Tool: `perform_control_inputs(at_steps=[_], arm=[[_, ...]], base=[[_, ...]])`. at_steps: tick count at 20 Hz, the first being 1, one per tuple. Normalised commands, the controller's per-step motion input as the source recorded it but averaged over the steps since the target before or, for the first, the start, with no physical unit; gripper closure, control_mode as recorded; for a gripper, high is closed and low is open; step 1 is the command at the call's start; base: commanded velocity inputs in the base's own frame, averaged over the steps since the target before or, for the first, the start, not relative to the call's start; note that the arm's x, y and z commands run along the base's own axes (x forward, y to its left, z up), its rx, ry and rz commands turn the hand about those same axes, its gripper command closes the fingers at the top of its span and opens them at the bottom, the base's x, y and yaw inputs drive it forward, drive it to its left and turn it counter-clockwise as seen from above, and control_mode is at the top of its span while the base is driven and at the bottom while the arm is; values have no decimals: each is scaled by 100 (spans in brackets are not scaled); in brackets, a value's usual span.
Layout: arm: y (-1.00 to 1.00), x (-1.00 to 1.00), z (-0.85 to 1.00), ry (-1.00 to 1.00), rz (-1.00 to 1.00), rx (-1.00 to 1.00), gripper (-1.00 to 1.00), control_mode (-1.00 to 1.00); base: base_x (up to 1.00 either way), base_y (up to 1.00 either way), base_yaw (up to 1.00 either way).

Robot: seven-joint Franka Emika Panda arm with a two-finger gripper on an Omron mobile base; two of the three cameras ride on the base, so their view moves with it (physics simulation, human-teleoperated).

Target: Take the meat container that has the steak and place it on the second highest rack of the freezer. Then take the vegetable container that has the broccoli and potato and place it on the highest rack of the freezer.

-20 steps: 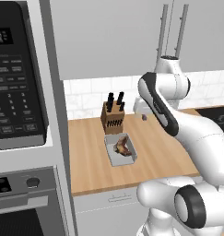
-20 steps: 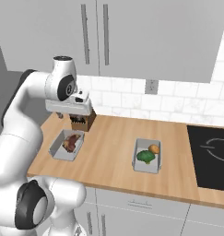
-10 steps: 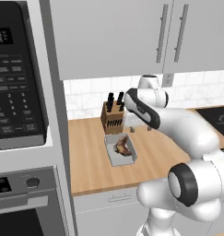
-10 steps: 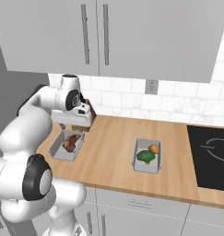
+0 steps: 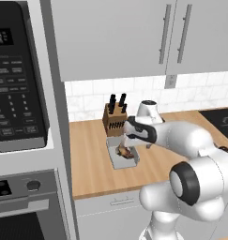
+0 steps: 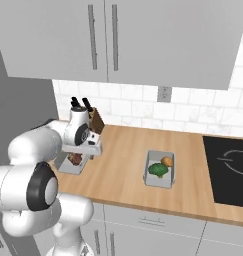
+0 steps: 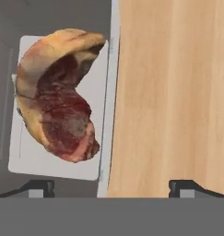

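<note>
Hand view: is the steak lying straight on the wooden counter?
No, the steak lies inside a pale grey container, with the wooden counter beside it.

Matt wood counter [image 7: 178, 92], marbled raw steak [image 7: 58, 92]

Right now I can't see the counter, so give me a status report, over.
Gripper open, low over meat container, straddling its wall. Steak inside, ungripped. Knife block close behind. Broccoli and potato container apart, untouched.
</note>
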Motion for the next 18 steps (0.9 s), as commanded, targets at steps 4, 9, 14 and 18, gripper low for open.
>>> perform_control_inputs(at_steps=[4,9,14,18], arm=[[11,0,-49,0,0,0,-100,-100],[12,0,-43,0,0,0,-100,-100],[1,0,-32,0,0,0,-100,-100],[-17,-16,-4,0,0,0,-100,-100]], base=[[0,0,0],[0,0,0],[0,0,0],[0,0,0]])
